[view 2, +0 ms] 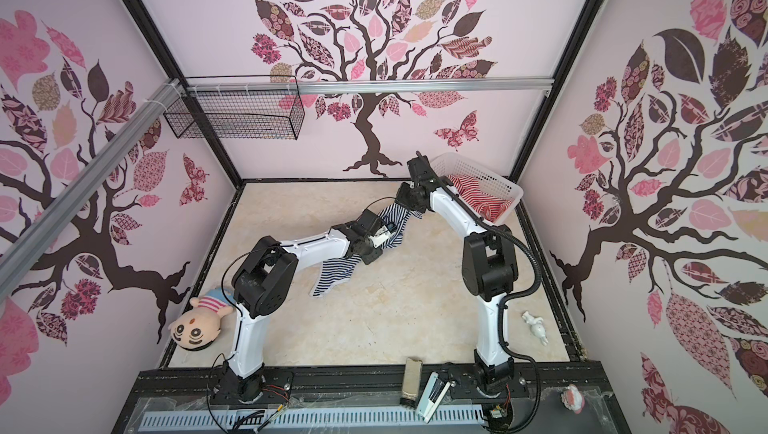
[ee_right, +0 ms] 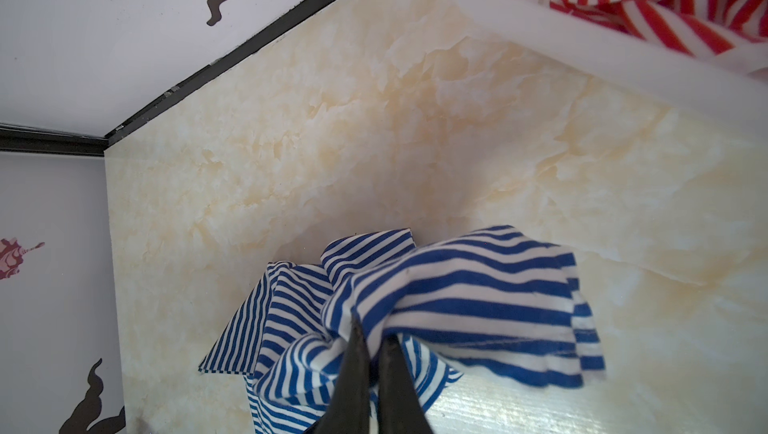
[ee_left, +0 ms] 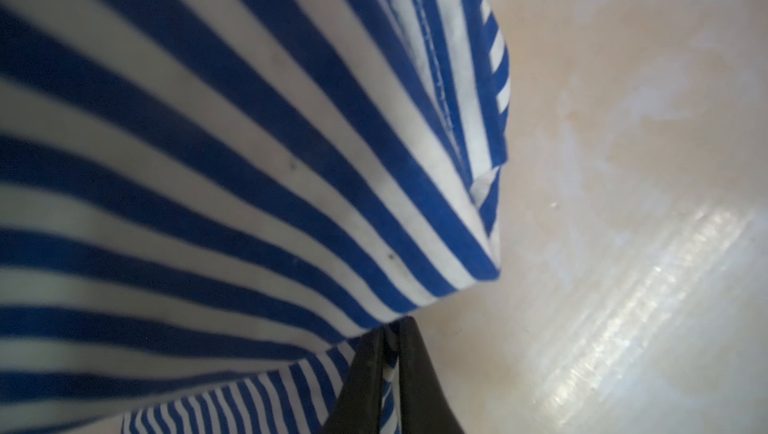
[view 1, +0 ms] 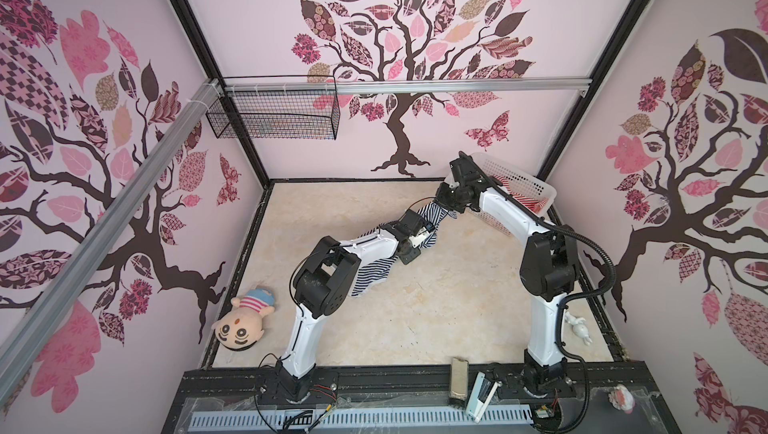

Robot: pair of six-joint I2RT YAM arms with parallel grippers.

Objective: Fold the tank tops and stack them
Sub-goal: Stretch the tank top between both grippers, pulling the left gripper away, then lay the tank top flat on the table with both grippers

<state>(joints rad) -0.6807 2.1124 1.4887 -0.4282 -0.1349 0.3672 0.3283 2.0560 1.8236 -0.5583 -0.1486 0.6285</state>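
Navy top (ee_left: 249, 161) bunched close, slung between my arms over table. Left gripper (ee_left: 390, 340) and right gripper (ee_right: 372, 340) both clamp its cloth. Limp, light, stretchy knit, so I'd regrip hem corners. Red top (view 2: 478, 199) lies in basket (view 2: 505, 184).

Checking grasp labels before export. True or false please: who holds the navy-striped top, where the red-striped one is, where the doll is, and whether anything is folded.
1. The left gripper and the right gripper are both shut on the navy-striped tank top. True.
2. The red-striped tank top lies flat on the table. False: it lies bunched in the white perforated basket.
3. The plush doll sits in the basket. False: it lies on the table, near the left arm's base.
4. The navy-striped tank top is bunched, not folded. True.
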